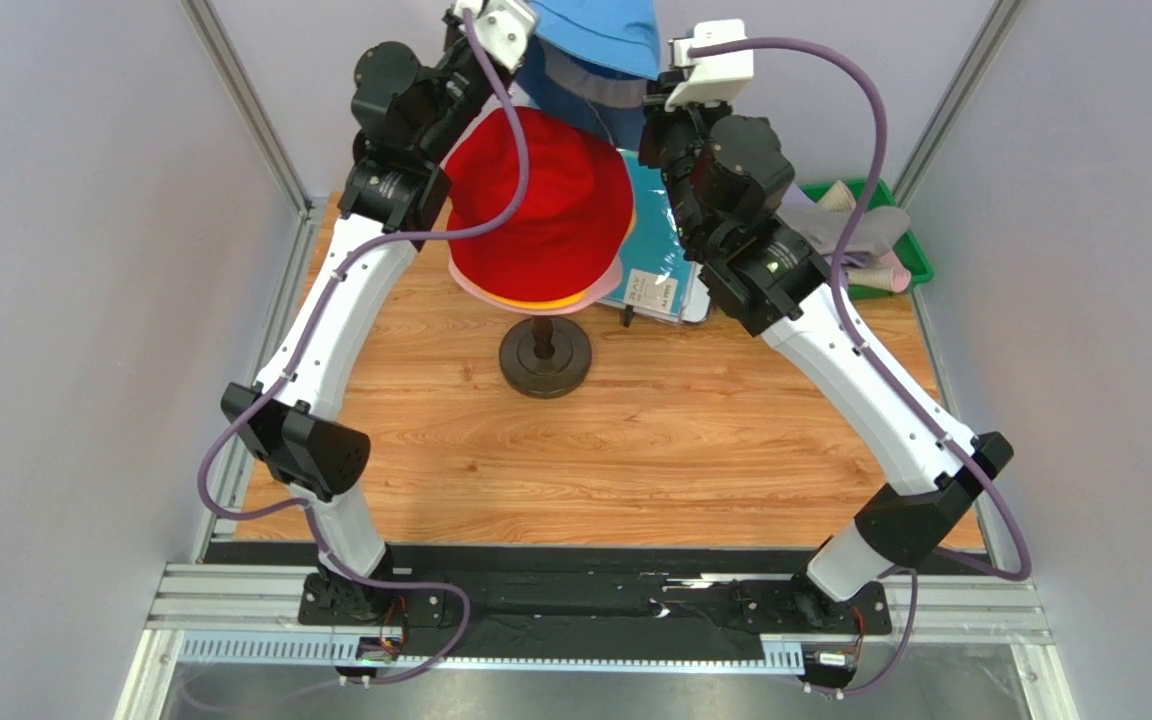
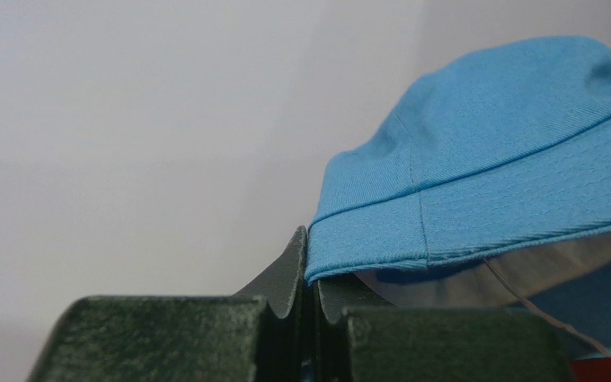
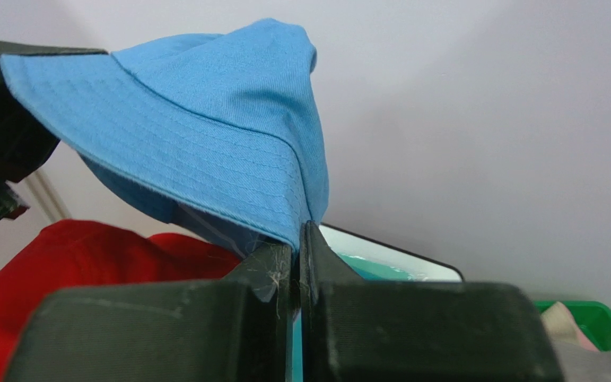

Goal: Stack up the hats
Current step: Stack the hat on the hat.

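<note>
A blue hat [image 1: 593,33] hangs in the air at the back of the table, above and just behind a red hat [image 1: 537,207]. The red hat tops a stack on a stand, with orange-yellow [image 1: 537,305] and pink [image 1: 609,285] brims peeking out beneath it. My left gripper [image 2: 310,267] is shut on the left edge of the blue hat's [image 2: 492,151] brim. My right gripper [image 3: 299,247] is shut on the opposite edge of the blue hat's [image 3: 205,119] brim, with the red hat [image 3: 85,267] below it. The brim is stretched between the two.
The stand's dark round base [image 1: 545,357] sits mid-table on the wood. A teal sheet with a white frame [image 1: 660,270] lies right of the stack. A green bin [image 1: 910,248] at the back right holds folded and rolled cloths.
</note>
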Robot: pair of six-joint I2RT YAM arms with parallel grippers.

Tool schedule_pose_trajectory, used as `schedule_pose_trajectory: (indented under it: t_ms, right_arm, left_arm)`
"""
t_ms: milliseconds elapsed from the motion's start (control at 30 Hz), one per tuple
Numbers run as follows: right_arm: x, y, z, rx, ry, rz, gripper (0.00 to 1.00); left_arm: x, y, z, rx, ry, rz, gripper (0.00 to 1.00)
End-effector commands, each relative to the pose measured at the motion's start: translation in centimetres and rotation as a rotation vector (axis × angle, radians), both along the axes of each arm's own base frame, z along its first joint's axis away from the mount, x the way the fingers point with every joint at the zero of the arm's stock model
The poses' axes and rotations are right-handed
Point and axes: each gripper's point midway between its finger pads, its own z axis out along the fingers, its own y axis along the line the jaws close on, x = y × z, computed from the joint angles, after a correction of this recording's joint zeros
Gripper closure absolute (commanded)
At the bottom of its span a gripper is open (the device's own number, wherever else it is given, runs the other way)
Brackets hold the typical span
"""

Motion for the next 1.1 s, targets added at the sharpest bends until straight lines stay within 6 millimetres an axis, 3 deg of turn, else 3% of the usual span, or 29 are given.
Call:
schedule_pose_trajectory:
  t_ms: [0,67,133,167,267,367,533,633,733,833,1067]
  right_arm:
    - [-2.2,-1.6,4.0,0.118,-0.094,0.001,1.0]
    - [-2.9,-0.8,3.3,0.108,-0.088,0.036,1.0]
    - [-4.0,-0.5,3.4,0.113,-0.089,0.071,1.0]
    - [-4.2,0.0,2.6,0.099,-0.076,0.089,1.0]
    - [-5.4,1.0,1.6,0.082,-0.063,0.137,1.0]
    - [-6.2,1.5,1.1,0.069,-0.056,0.156,1.0]
    - [-7.0,2.5,-0.6,0.028,-0.022,0.182,1.0]
    - [-6.9,2.5,-1.3,0.01,-0.008,0.165,1.0]
    - [-6.3,2.0,-1.7,-0.026,-0.004,0.107,1.0]
    - [-5.5,1.0,-1.4,-0.061,-0.018,0.019,1.0]
    - [-5.1,-0.9,3.4,-0.088,-0.119,-0.072,1.0]
  left_arm:
    - [-3.3,8.6,6.8,-0.118,-0.222,0.176,1.0]
    - [-4.7,9.0,5.6,-0.1,-0.241,0.182,1.0]
    - [-7.5,10.0,6.7,-0.118,-0.294,0.19,1.0]
    - [-7.1,10.2,4.7,-0.108,-0.254,0.204,1.0]
    - [-8.7,11.1,2.6,-0.117,-0.236,0.224,1.0]
    - [-9.9,11.8,1.2,-0.143,-0.212,0.233,1.0]
    - [-10.0,13.0,-1.5,-0.186,-0.132,0.277,1.0]
    - [-9.8,12.7,-3.3,-0.188,-0.084,0.256,0.97]
    - [-9.6,12.2,-3.6,-0.217,-0.053,0.223,0.96]
    - [-9.2,11.2,-2.3,-0.225,-0.059,0.173,1.0]
    - [-8.6,10.3,0.5,-0.226,-0.128,0.137,1.0]
